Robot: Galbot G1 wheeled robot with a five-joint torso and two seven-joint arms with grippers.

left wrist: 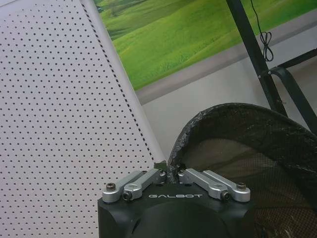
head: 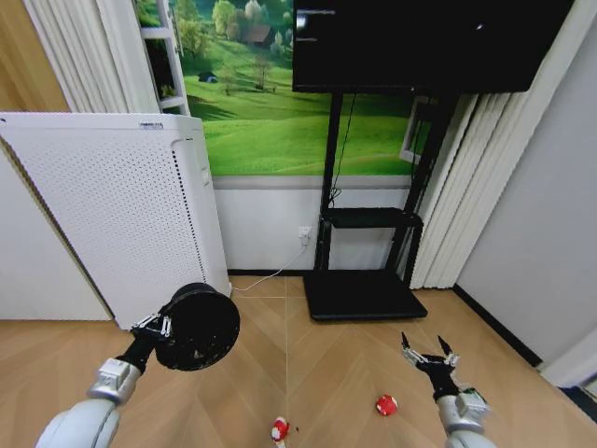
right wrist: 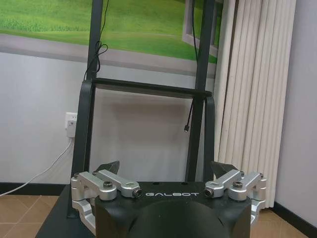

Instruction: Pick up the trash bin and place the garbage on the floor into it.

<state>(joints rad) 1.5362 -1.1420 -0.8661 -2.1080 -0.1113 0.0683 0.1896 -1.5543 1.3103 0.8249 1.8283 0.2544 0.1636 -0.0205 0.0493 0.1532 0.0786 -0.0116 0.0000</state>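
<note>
Head view: your left gripper [head: 166, 326] has its jaws closed on the rim of the trash bin [head: 198, 327], held tilted above the floor [head: 317, 364] beside the white appliance [head: 121, 205]. Your right gripper [head: 426, 350] hovers with jaws wide open and empty. Red scrap [head: 386, 405] and red-and-white scrap [head: 279, 429] lie on the floor between the arms.

My right gripper [right wrist: 168, 171] sits with fingers spread wide, nothing between them. Ahead: black TV stand [right wrist: 148, 89] with a crossbar, cable [right wrist: 100, 49] hanging off the left post, white wall with a socket [right wrist: 71, 124] and white cord, cream curtain [right wrist: 252, 89] to one side, wood floor [right wrist: 20, 208] below
</note>
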